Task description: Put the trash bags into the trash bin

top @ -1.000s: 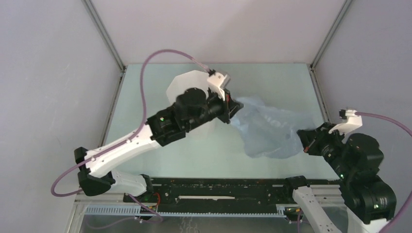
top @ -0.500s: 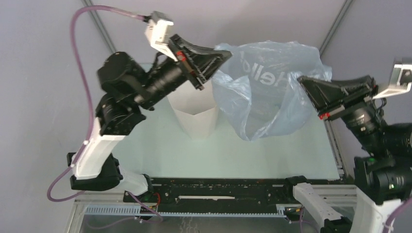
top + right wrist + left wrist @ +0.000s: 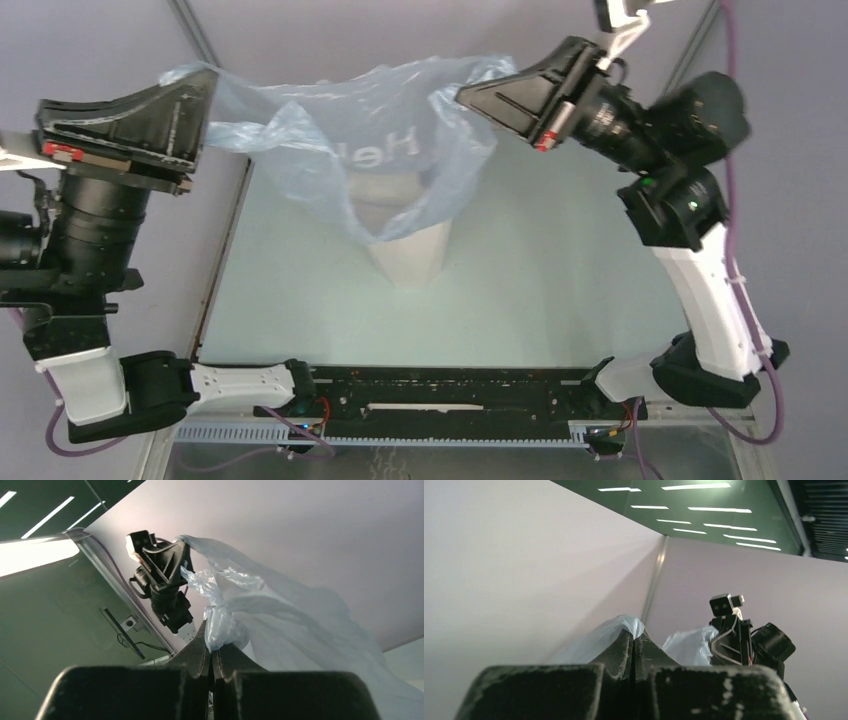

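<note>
Seen from above, two robot arms hold a pale blue plastic bag (image 3: 385,165) stretched between them in the air over a pale green table (image 3: 560,270). The left gripper (image 3: 203,98) is raised at about ten o'clock in this view, its black fingers pressed together on one edge of the bag. The right gripper (image 3: 466,96) is raised at about one o'clock, its fingers likewise pinched tight on the opposite edge. The bag sags between the two grips like a hammock, crinkled and see-through, with white lettering on its side. Its lowest fold hangs at the middle of the view, over the top of a white bin (image 3: 408,258) that stands upright on the table near the centre. The bin's faceted sides show below and through the plastic. Its rim is veiled by the bag, and whether the bag touches it cannot be told. In the left wrist view, the two fingers meet in a closed seam, with a tuft of blue film poking out above the tips at twelve o'clock and the right gripper beyond at about three o'clock. In the right wrist view, a bunched wad of the bag sits clamped at the fingertips. The rest billows away toward three and four o'clock, and the left gripper holds the far corner at about eleven o'clock.
</note>
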`<state>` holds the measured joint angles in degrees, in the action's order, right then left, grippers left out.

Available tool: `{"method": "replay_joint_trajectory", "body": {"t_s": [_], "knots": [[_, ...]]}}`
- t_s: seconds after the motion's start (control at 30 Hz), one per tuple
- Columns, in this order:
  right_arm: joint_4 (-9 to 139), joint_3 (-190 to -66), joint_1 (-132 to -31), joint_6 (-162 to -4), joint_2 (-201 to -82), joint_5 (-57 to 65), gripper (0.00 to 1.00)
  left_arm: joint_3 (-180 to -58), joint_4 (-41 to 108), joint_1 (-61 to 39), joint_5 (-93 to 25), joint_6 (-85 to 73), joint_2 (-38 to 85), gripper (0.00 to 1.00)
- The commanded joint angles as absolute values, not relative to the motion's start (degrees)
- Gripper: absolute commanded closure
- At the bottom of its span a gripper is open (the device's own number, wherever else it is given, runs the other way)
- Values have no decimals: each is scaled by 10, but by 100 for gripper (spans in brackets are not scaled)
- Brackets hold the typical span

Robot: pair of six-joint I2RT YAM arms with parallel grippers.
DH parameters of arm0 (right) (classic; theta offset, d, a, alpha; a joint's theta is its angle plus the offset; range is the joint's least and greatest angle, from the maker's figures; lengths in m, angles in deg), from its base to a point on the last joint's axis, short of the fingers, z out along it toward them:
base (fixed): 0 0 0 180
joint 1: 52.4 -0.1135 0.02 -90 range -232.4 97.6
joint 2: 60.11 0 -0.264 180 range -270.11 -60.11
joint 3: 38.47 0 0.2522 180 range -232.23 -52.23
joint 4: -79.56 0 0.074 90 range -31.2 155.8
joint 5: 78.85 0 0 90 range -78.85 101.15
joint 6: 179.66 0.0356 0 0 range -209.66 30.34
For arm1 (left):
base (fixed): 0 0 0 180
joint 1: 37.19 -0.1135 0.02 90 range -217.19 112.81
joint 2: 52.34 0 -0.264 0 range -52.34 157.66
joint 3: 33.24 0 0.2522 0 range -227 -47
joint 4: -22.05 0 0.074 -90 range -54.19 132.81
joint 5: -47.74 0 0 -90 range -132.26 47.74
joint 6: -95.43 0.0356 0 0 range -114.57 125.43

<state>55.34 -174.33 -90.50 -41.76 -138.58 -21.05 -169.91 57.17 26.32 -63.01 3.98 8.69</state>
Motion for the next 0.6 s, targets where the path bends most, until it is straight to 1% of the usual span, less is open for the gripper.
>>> {"method": "replay_joint_trajectory", "body": {"t_s": [0.0, 0.07, 0.13, 0.2, 0.3, 0.4, 0.57], "knots": [[591, -1757, -923, -366, -1411, -200, 100, -1700, 574, 265, -723, 114, 109, 100], [566, -1741, -924, -365, -1404, -169, 100, -1712, 577, 265, -735, 129, 123, 100], [560, -1679, -921, -362, -1377, -135, 100, -1713, 575, 261, -743, 144, 138, 100], [578, -1611, -905, -343, -1339, -128, 100, -1716, 575, 248, -739, 147, 160, 100], [598, -1532, -843, -291, -1300, -153, 100, -1739, 583, 217, -690, 118, 197, 100], [584, -1478, -774, -250, -1267, -191, 100, -1789, 589, 200, -644, 96, 243, 100], [525, -1470, -715, -249, -1247, -248, 100, -1890, 599, 198, -606, 84, 319, 100]]}}
